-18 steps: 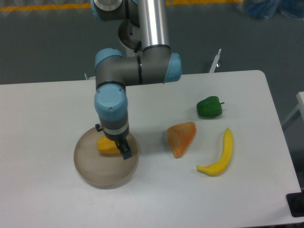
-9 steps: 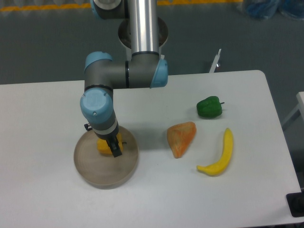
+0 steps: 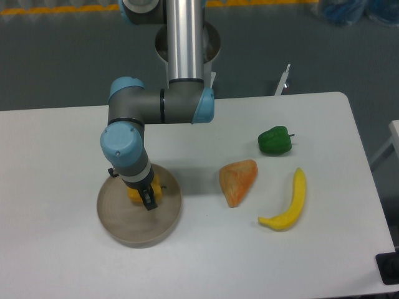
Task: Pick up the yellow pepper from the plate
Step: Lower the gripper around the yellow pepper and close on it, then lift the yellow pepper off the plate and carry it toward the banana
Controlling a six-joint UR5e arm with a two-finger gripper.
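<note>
Grasp step underway: pincer [image 3: 145,198] down over yellow pepper [image 3: 134,193] near middle of plate [image 3: 124,227] on counter, closure w/ pepper not discernible; next move, by judgement, calls for firm close, then straight lift.

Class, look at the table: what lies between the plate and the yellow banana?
In the camera view, the orange-pink wedge lies between the plate and the banana.

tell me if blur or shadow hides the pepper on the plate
Fixed camera view: soft overall but evenly lit, no glare. The yellow pepper is mostly covered by the arm and tool, not by shadow; only a faint shadow lies on the plate.
</note>
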